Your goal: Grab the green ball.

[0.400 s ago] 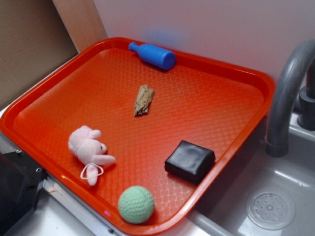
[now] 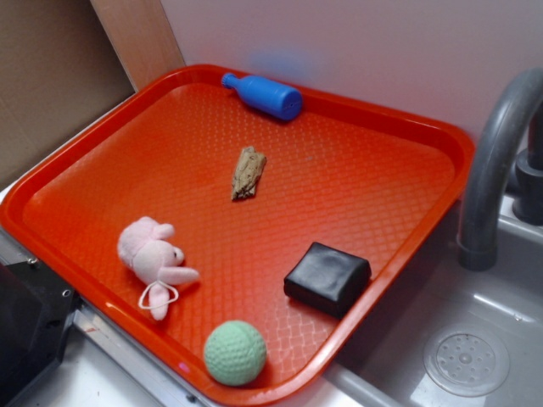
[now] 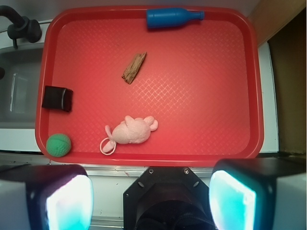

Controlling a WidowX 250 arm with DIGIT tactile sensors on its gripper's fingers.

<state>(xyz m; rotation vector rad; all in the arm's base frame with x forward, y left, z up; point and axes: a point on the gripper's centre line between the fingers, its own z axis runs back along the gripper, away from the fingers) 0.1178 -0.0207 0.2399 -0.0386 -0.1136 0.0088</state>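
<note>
The green ball [image 2: 235, 353] sits in a corner of the red tray [image 2: 382, 127], near the black block [image 2: 327, 277]. The hand [image 3: 144, 199] hangs beyond the tray's edge, fingers [image 3: 69, 201] spread apart, empty

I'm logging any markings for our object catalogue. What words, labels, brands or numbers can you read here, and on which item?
None are legible. The blue plastic bottle, pale green knit-textured ball, black rectangular block, pink plush toy, brown wood scrap and red plastic tray show no print in either view.
</note>
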